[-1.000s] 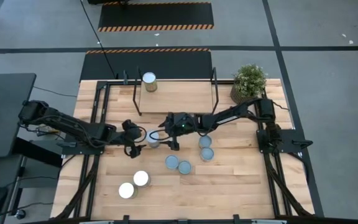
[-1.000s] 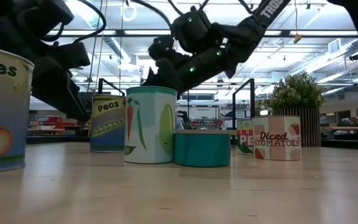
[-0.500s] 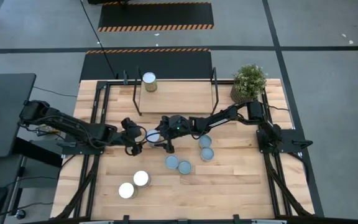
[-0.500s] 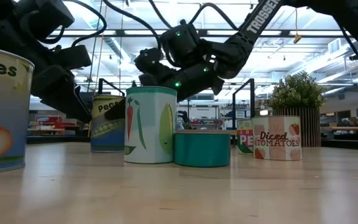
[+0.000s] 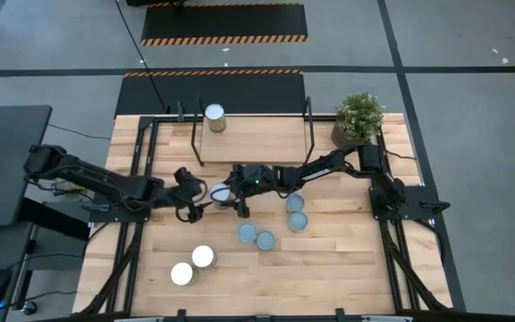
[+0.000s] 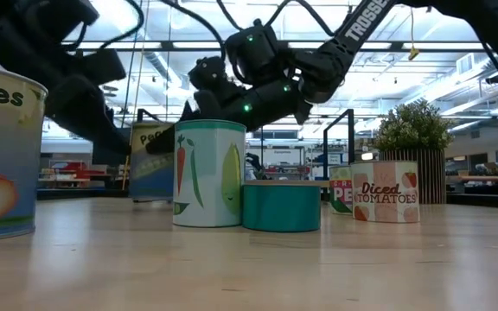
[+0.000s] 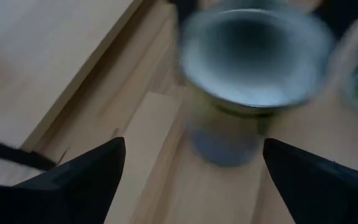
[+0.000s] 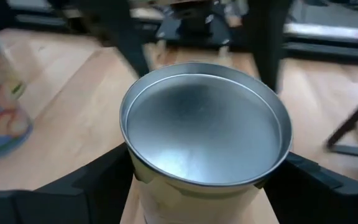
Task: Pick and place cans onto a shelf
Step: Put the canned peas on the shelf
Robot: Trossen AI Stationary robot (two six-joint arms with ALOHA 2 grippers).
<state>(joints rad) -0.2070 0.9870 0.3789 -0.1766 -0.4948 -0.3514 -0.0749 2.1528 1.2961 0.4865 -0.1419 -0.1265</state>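
Observation:
A peas can (image 5: pixel 219 191) with a silvery top sits between my two grippers at the table's middle. It also shows in the low view (image 6: pixel 149 164) and in the right wrist view (image 8: pixel 207 130). My right gripper (image 5: pixel 232 194) reaches in from the right and is shut on the can. My left gripper (image 5: pixel 195 193) is open and empty just left of the can, which shows blurred ahead of its fingers in the left wrist view (image 7: pixel 253 59). One can (image 5: pixel 215 117) stands on the shelf (image 5: pixel 257 141) at its far left. My right gripper holds the peas can by its side wall just under the rim (image 8: pixel 143 182), one finger (image 8: pixel 95 183) on each side. The fingers come slanting down from the table's right. The can stays upright and seems a little clear of the table.
Two blue-topped cans (image 5: pixel 256 236) stand near the middle and two more (image 5: pixel 296 213) to their right. Two white-topped cans (image 5: pixel 193 265) stand near the front left. A potted plant (image 5: pixel 358 117) stands at the far right, beside the shelf's black uprights (image 5: pixel 309 116).
My right gripper has gone toward the table's left and come around the peas can. The can now stands slightly higher in the low view. My left gripper has risen a little.

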